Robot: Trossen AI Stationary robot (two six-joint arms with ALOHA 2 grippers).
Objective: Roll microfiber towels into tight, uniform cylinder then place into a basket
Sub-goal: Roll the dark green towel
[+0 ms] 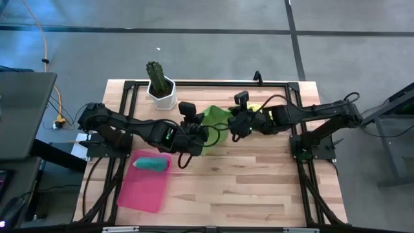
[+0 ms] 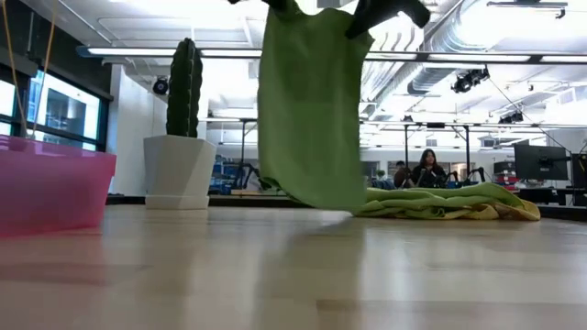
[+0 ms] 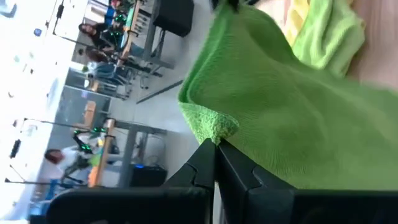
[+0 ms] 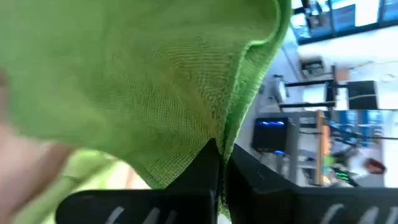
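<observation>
The green towel (image 2: 310,110) hung in the air over the table (image 1: 259,181). The left gripper (image 3: 214,146) and right gripper (image 4: 219,149) each pinched a top corner with fingers pressed together. It looked soft, light and floppy. Bare wood lay in front, and the basket (image 1: 145,188) sat near the left arm.

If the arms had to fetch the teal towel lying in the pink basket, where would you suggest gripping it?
I would grip the teal towel across its middle, coming straight down from above. It lies as a short roll at the far end of the basket, so its long sides suit the fingers, and the basket's wall likely blocks a level approach.
</observation>
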